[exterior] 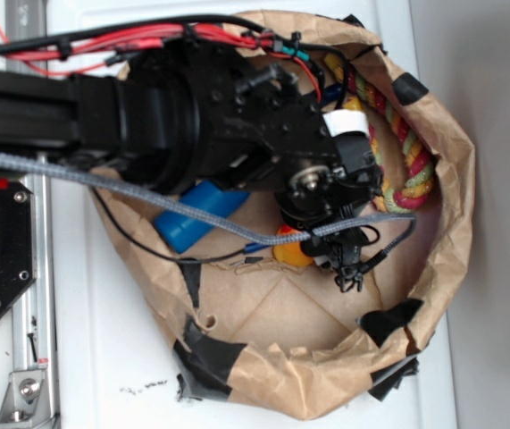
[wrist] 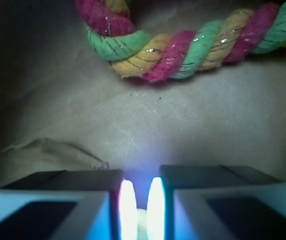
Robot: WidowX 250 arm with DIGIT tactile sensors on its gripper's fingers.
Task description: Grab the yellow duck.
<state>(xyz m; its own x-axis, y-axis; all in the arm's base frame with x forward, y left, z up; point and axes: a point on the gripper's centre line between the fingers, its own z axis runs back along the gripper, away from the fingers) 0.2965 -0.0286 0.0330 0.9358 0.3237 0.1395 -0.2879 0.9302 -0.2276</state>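
One crumpled brown paper bowl point(exterior: 451, 223) sits on a white table point(exterior: 112, 357). Inside it, the yellow duck point(exterior: 292, 251) lies beneath the gripper point(wrist: 141, 200), whose fingers are narrowed around something pale; the rope ring point(wrist: 193, 50) lies beyond.

Crumpled matt brown paper bin point(exterior: 451, 223), twisted fibrous rope ring point(wrist: 183, 55), glossy plastic yellow duck point(exterior: 292, 248)

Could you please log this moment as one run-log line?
phase: grasp | gripper: over yellow duck, jaws nearly shut | hold: unconfirmed
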